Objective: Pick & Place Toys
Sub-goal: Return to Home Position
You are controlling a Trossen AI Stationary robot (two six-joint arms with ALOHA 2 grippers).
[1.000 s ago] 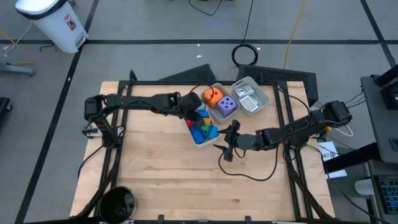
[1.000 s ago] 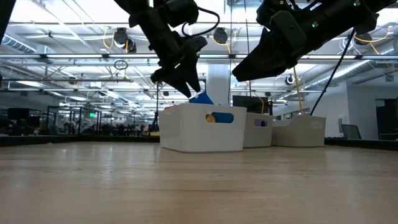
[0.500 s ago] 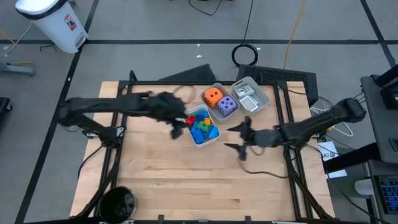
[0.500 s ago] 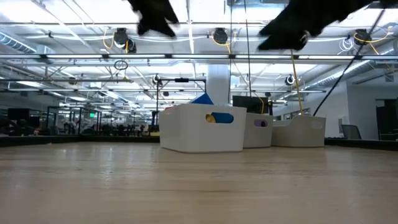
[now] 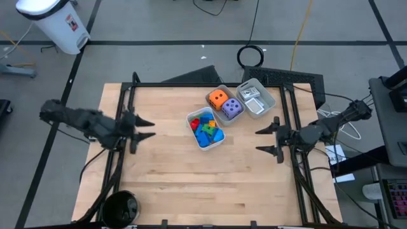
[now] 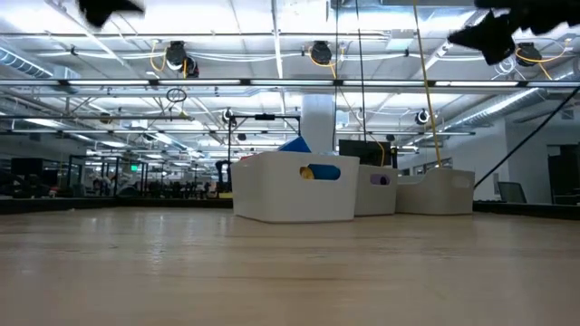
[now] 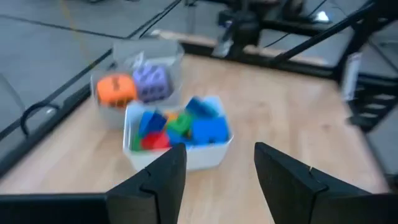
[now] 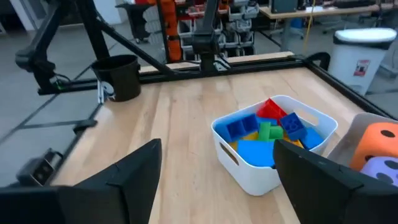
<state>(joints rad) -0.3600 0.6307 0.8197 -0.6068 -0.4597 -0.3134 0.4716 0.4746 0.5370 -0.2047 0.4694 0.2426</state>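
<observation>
Though bin [image 6: 292, 192] masks most bricks [image 8: 268, 133] low, wrists show them | left end effector [image 5: 144, 128], right end effector [image 5: 261, 140]: apart

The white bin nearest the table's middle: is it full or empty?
Nearly full. The white bin holds a heap of blue, red, green and yellow bricks reaching about its rim.

High view looks straight down on the table [image 5: 165, 184]; low view level across it; both wrist views face the bin [image 7: 208, 152] from opposite sides.
</observation>
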